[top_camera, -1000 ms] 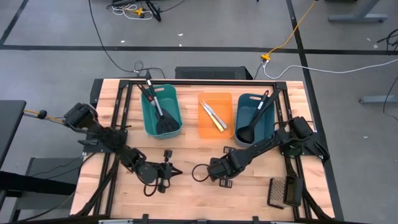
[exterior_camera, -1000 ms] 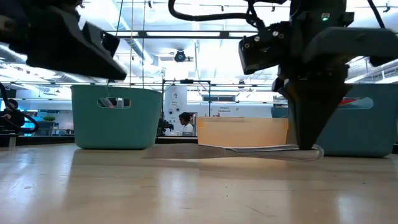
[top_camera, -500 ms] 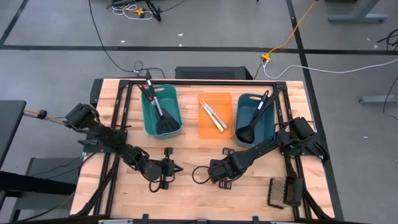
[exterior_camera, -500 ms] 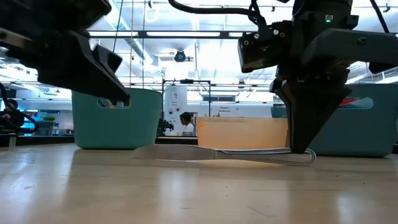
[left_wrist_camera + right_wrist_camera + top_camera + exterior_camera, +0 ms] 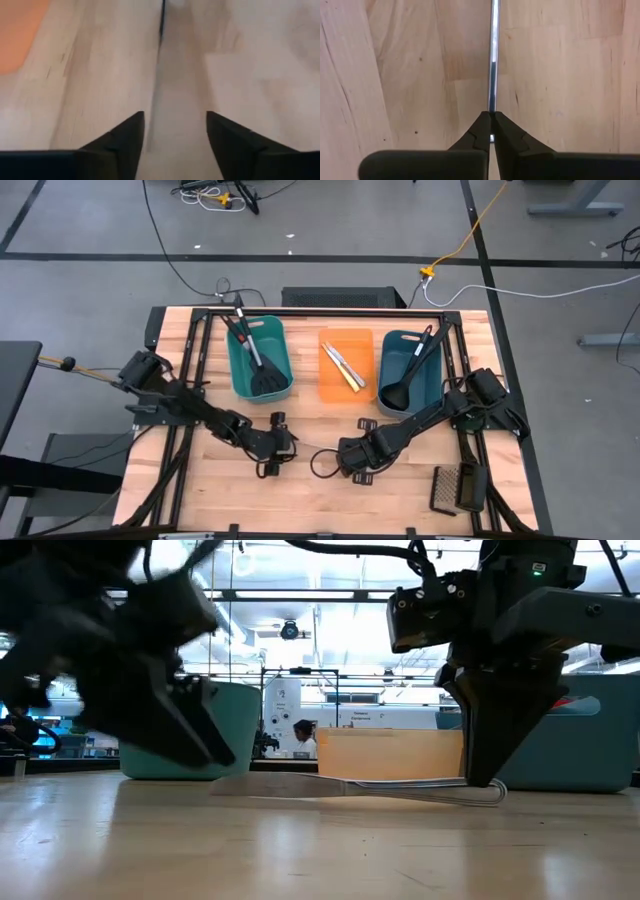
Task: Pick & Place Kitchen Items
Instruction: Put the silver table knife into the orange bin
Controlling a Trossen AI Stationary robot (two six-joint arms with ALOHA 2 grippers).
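A slim silver knife (image 5: 360, 783) lies low and level along the table's near middle, between my two grippers. My right gripper (image 5: 345, 457) is shut on its right end. My left gripper (image 5: 285, 445) is at the knife's other end. In the left wrist view it (image 5: 172, 130) stands open, and a pale strip of the knife (image 5: 159, 75) runs on from between its fingers. Whether they touch it I cannot tell. In the low view the left gripper (image 5: 190, 735) is blurred. My right gripper pinches the knife's thin edge (image 5: 493, 107) between its two fingertips, near the knife's right end (image 5: 490, 790). The fingers (image 5: 480, 755) come from above, pointing down. The knife stretches away level toward the left gripper, just over the table; its far tip (image 5: 220, 787) seems to rest there.
At the back stand a teal tub (image 5: 235, 365) with black spatulas (image 5: 262, 370), an orange tray (image 5: 335, 388) with small knives (image 5: 343, 367), and a second teal tub (image 5: 430, 375) holding a black ladle (image 5: 400, 385). A dark mesh grater (image 5: 455, 488) lies near the right front corner.
My left gripper has moved toward the table's right, up to the knife's left end and closer to the right gripper. The right gripper has kept its hold on the knife.
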